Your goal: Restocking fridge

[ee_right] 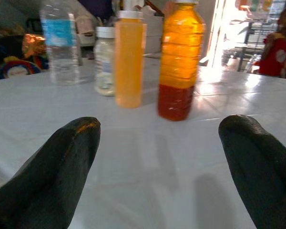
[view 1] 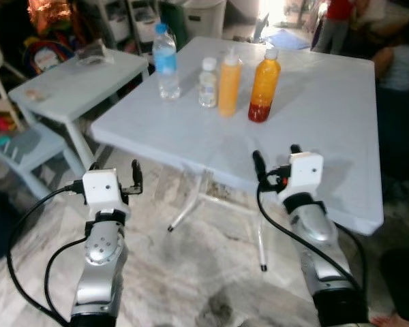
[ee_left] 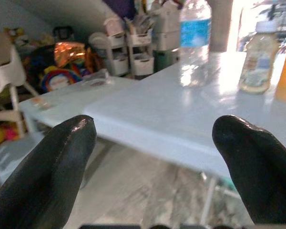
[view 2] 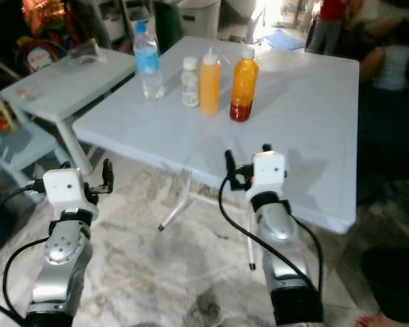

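From the head, four bottles stand in a row on the far side of the white table (view 1: 341,136), while the left wrist view has the left gripper (ee_left: 152,143) spread before the table's edge near the water bottle (ee_left: 194,40), and the right wrist view has the right gripper (ee_right: 159,148) spread over the tabletop facing the orange-and-red juice bottle (ee_right: 181,59)

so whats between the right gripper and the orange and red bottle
Only bare white table: in the right wrist view, empty tabletop runs from the open right gripper to the orange and red bottle.
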Robot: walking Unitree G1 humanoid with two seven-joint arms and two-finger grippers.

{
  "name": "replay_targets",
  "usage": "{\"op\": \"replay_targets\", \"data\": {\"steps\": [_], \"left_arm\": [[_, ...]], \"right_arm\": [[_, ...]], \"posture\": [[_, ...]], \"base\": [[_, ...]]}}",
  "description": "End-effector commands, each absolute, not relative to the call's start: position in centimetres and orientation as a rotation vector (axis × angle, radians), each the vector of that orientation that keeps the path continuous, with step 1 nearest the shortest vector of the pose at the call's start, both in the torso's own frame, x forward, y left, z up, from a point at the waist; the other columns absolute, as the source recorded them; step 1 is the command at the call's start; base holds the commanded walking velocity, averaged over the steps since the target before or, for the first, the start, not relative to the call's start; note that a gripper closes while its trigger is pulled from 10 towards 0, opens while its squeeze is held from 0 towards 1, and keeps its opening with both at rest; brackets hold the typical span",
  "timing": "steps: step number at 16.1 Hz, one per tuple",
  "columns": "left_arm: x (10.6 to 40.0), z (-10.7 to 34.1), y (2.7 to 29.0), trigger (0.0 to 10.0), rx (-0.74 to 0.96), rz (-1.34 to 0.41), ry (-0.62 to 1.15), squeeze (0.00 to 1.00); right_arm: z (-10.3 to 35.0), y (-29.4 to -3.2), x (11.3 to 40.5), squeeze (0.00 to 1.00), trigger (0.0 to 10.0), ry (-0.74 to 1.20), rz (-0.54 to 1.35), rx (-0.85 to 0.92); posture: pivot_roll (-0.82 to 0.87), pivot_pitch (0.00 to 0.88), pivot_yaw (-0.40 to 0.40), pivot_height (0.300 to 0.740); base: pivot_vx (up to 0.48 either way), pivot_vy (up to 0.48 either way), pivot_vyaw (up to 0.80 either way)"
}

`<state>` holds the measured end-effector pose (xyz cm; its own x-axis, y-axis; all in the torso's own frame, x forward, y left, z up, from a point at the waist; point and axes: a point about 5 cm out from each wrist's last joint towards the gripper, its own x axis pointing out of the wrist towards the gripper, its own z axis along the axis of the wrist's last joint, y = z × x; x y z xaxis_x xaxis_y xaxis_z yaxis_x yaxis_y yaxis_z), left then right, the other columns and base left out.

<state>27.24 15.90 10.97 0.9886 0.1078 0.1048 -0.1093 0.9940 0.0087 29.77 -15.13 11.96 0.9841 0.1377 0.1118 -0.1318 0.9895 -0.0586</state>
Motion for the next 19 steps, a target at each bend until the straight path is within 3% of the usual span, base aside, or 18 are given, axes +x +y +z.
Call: {"op": "replay_targets", "data": {"steps": [1,8,19], "left_arm": [[27.3,11.0,15.5,10.0,0.009,0.096,-0.1,0.0],[27.5,11.3,15.5,10.0,0.036,0.102,-0.111,0.0],[26.5,11.4,17.0,10.0,0.068,0.135,-0.099,0.0]], "right_arm": [[12.1,-15.5,29.9,0.0,10.0,-0.117,0.124,-0.061],[11.9,-15.1,30.0,0.0,10.0,-0.116,0.132,-0.067],[13.9,-14.4,31.6,0.0,10.0,-0.174,0.156,-0.083]], "posture": [[-0.08,0.03,0.041,0.74],[-0.08,0.028,0.039,0.74],[-0.02,0.078,0.056,0.74]], "base": [[0.45,0.0,0.0],[0.411,0.0,0.0],[0.0,0.0,0.0]]}}
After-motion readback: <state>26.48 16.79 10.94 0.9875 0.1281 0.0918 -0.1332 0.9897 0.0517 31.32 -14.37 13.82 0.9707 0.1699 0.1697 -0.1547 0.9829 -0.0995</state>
